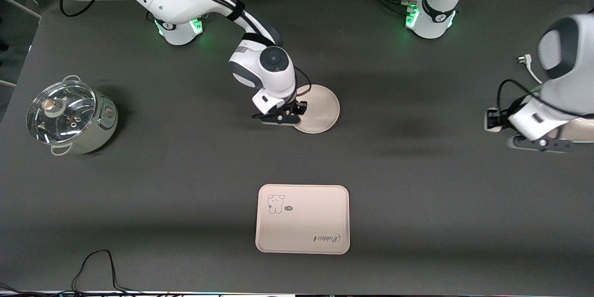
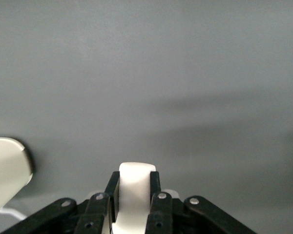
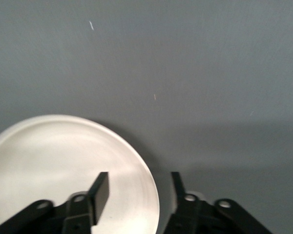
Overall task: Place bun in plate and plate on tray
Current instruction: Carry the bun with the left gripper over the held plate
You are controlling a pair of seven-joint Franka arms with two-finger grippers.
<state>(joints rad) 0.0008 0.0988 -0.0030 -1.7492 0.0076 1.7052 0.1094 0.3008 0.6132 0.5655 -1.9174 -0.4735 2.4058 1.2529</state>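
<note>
White bun [image 2: 135, 187] between left-wrist fingers [image 2: 156, 190]

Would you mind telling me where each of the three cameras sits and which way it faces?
Front view: high across the table, facing both arm bases; shows tray, pot, both arms.
Left wrist view: on the left arm, looking down at bare table; left gripper shut on the bun.
Right wrist view: on the right arm, looking down at the plate; right gripper open, straddling the rim.
Shared: the plate appears in front and right wrist views.
</note>
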